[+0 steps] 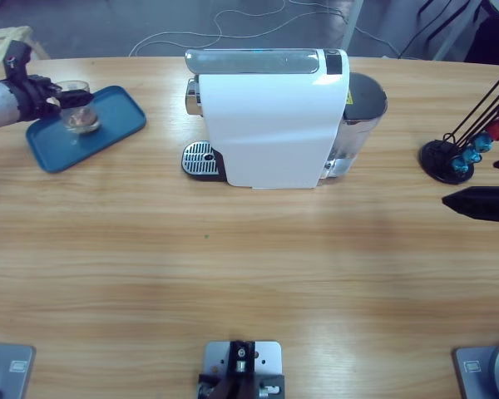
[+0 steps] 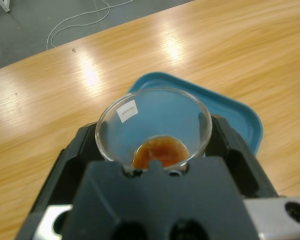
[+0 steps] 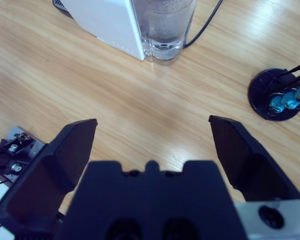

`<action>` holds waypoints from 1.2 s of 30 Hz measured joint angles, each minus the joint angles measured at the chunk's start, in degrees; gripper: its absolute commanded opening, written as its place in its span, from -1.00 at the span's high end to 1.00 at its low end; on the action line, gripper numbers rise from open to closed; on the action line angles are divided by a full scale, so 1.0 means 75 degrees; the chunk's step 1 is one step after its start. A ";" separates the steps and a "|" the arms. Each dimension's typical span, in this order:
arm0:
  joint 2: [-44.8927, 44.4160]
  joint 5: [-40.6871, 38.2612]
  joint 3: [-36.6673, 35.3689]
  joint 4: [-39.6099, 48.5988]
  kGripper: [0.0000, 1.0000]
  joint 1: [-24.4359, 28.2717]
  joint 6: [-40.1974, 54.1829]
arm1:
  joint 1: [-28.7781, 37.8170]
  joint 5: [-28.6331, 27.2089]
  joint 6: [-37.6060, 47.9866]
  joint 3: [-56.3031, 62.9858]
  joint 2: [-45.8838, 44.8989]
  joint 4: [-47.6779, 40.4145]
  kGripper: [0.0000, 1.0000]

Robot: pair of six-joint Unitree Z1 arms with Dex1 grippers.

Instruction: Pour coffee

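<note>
A clear glass cup holds a shallow pool of dark brown coffee at its bottom. My left gripper is shut on the cup, one black jaw on each side, over the blue tray. From above, the same cup sits at the tray on the far left, with the left gripper around it. The white coffee machine stands at the middle back. My right gripper is open over bare wood, holding nothing; it shows as a black tip at the right edge.
The machine's drip grate faces left, and its clear water tank is at its right side with a black cable. A black capsule stand with blue and red capsules is at the far right. Cables lie on the floor behind the table.
</note>
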 measured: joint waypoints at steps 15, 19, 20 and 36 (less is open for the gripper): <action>0.0130 -0.0058 0.0504 -0.0255 -0.96 0.0001 0.0000 | 0.0000 0.0001 0.0000 0.0011 0.0131 -0.0058 -1.00; 0.0104 -0.0058 0.0737 -0.0258 -0.96 0.0001 0.0000 | 0.0000 0.0001 0.0000 0.0011 0.0125 -0.0058 -1.00; 0.0066 -0.0058 0.0804 -0.0282 -0.96 0.0002 0.0000 | 0.0000 0.0001 0.0000 0.0011 0.0113 -0.0058 -1.00; -0.6130 0.1985 0.0462 0.4479 -0.97 -0.1510 -0.0861 | 0.0000 -0.0153 0.0000 0.0008 -0.1176 0.0119 -1.00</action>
